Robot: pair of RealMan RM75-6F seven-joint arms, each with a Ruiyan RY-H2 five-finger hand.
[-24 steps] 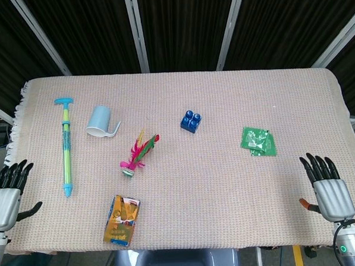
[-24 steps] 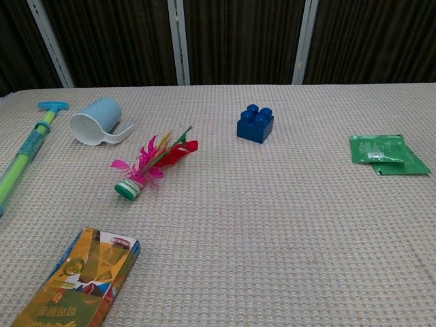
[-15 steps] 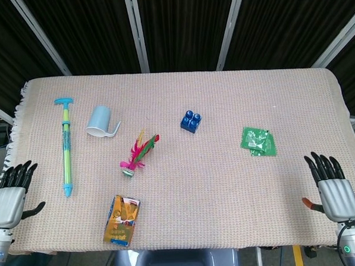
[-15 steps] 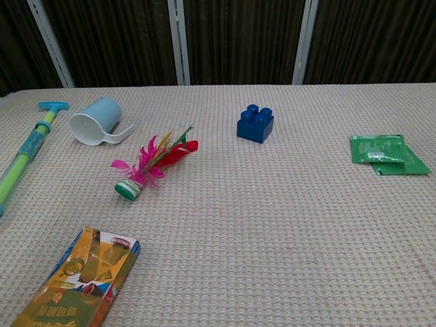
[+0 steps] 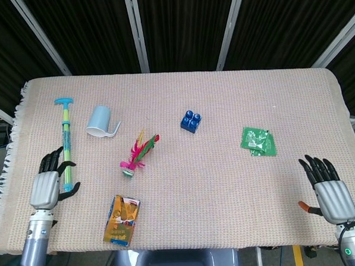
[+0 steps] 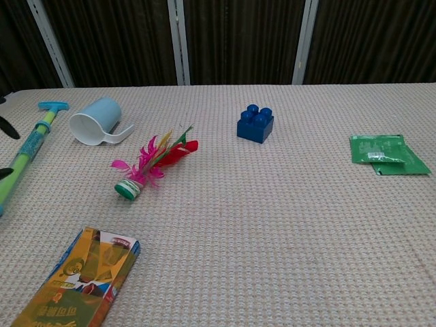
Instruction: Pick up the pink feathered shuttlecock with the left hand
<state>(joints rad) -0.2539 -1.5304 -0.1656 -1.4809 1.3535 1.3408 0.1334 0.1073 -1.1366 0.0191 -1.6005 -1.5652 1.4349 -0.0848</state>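
The pink feathered shuttlecock (image 5: 137, 154) (image 6: 148, 165) lies on its side on the woven table cover, its green-and-white base toward the front and its feathers pointing back right. My left hand (image 5: 48, 182) hovers over the table's left part, fingers spread and nothing in it, well to the left of the shuttlecock. In the chest view only its dark fingertips (image 6: 5, 127) show at the left edge. My right hand (image 5: 327, 187) is at the front right corner, fingers apart and holding nothing.
A green-and-blue pump toy (image 5: 65, 145) lies just beside my left hand. A light blue cup (image 5: 100, 121) lies on its side behind the shuttlecock. An orange carton (image 5: 121, 219) is near the front edge, a blue brick (image 5: 190, 121) mid-table, a green packet (image 5: 259, 140) at right.
My left hand has moved in from beyond the left edge onto the table, toward the shuttlecock. The right hand has barely shifted. No object moved.
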